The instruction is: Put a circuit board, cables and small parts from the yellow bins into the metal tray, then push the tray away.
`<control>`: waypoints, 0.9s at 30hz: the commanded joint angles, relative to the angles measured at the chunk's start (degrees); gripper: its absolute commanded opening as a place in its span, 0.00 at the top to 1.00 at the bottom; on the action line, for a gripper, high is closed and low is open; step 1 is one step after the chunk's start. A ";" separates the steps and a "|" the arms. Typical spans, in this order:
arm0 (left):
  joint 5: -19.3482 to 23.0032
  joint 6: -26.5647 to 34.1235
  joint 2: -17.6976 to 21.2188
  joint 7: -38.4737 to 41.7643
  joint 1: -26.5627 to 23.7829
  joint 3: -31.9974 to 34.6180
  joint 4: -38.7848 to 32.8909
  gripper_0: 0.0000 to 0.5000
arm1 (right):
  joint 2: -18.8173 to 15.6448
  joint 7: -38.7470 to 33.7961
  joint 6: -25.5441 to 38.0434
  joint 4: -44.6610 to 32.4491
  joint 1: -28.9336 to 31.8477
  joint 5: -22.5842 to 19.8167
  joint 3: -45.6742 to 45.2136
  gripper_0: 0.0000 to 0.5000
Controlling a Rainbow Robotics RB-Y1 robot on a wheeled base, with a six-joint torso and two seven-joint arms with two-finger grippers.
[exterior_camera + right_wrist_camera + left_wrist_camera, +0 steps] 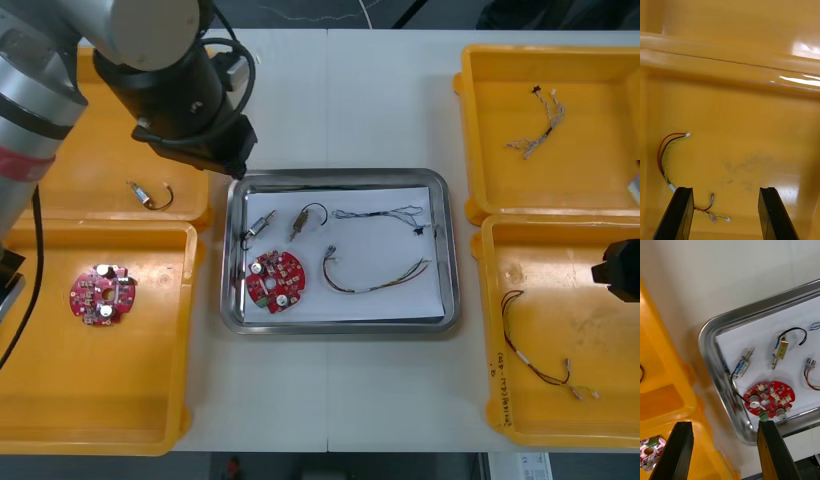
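Note:
The metal tray (452,250), white inside, sits at the table's middle. In it lie a red circuit board (274,280), two small metal parts (262,226) (303,220), a blue and white cable (385,214) and a red and yellow cable (375,278). My left gripper (724,453) hangs open over the gap between the left bins and the tray's rim (715,363), nothing between its fingers. The left arm (190,100) covers it from above. My right gripper (726,215) is open above the near right bin (600,410), close to a red and yellow cable (666,157).
The near left bin (60,400) holds another circuit board (102,293). A small metal part (150,195) lies in the far left bin. The far right bin (590,180) holds a cable (540,125). Bare table lies beyond the tray.

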 commanded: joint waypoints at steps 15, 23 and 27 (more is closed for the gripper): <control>7.56 0.90 14.18 -3.40 6.46 13.11 -8.41 0.00 | -15.56 -1.83 0.17 -3.13 -15.09 -17.14 23.74 0.00; 5.72 0.90 14.62 -5.43 13.05 21.46 -11.58 0.00 | -13.98 -1.39 -2.16 -3.93 -26.17 -14.24 41.67 0.00; 4.75 0.90 14.71 -7.18 16.30 24.54 -12.54 0.00 | -11.17 -0.95 -4.71 -3.93 -29.16 -11.52 47.38 0.00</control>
